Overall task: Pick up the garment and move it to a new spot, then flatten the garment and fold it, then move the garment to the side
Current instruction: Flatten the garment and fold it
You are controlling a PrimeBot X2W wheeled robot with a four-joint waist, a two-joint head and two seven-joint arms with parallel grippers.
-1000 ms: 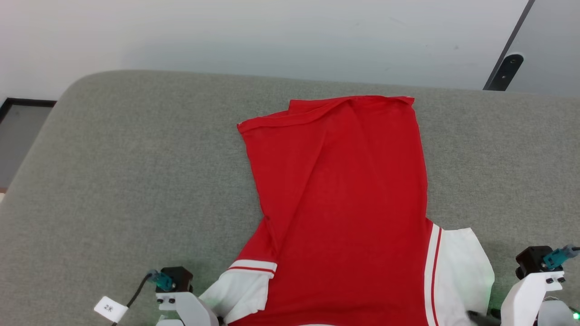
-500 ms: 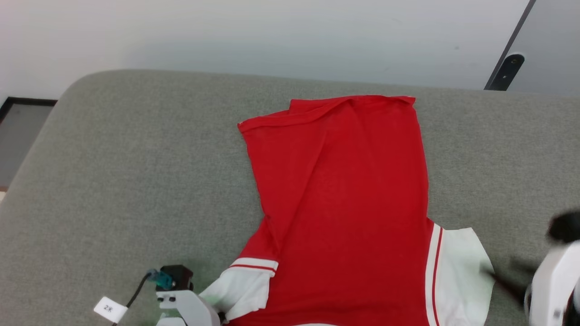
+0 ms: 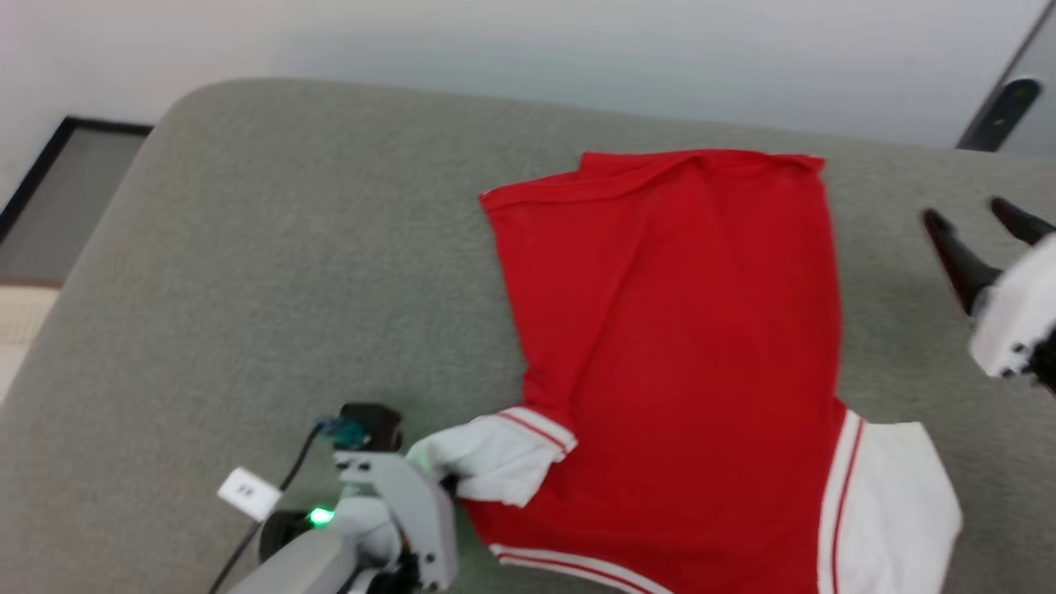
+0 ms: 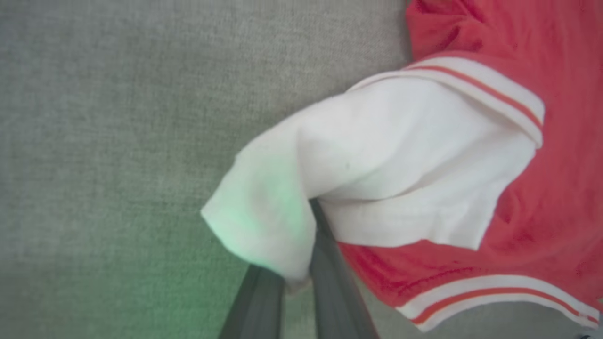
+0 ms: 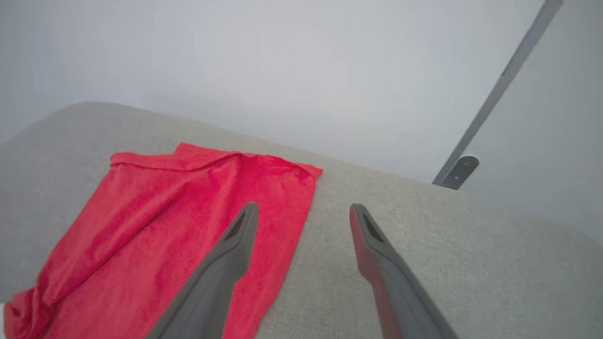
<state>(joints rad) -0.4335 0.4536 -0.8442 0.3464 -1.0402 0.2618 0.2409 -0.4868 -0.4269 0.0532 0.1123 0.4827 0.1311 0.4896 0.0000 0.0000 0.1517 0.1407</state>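
Nearest: left tool (image 3: pixel 448 487) at the garment's near-left corner, closed on the edge of the white sleeve (image 3: pixel 495 454). In the left wrist view the two dark fingers (image 4: pixel 330 287) pinch that sleeve (image 4: pixel 400 155), whose cloth bunches over them. Fingertips are hidden under the fabric. Green light (image 3: pixel 318 517) glows on the wrist, and a green cast falls on the sleeve and on the cover beside it. White tag (image 3: pixel 246 492) on a black cable (image 3: pixel 285 478) sits just left of this tool, off the garment. Tag text is too blurred to read.

Garment (image 3: pixel 676 330) lies plain red side up on the grey fabric-covered worktop (image 3: pixel 247 289), right of centre, collar end near and bottom hem far. Striped trim (image 3: pixel 577 565) runs along its near edge and is cut off by the frame bottom. Second white sleeve (image 3: pixel 899 495) is spread flat at the near-right corner, also cut off at the bottom. The near-left edge is folded under, with creases running up the body. No print visible.

Right tool (image 3: pixel 967 213) is off the garment's right edge near the far hem, raised, fingers spread wide, gripping nothing. Its white body is cut by the frame edge. In the right wrist view the open tool (image 5: pixel 304 207) points past the garment's (image 5: pixel 179 221) far-right corner. Nothing lies between it and the cloth.

Far hem is uneven, with one layer peeking out behind the other. Beyond the garment stand a pale wall (image 3: pixel 495 41) and a dark slanted bar with a dark fitting (image 3: pixel 1002 103) at far right. Grey floor with a black skirting strip along the wall is far left.
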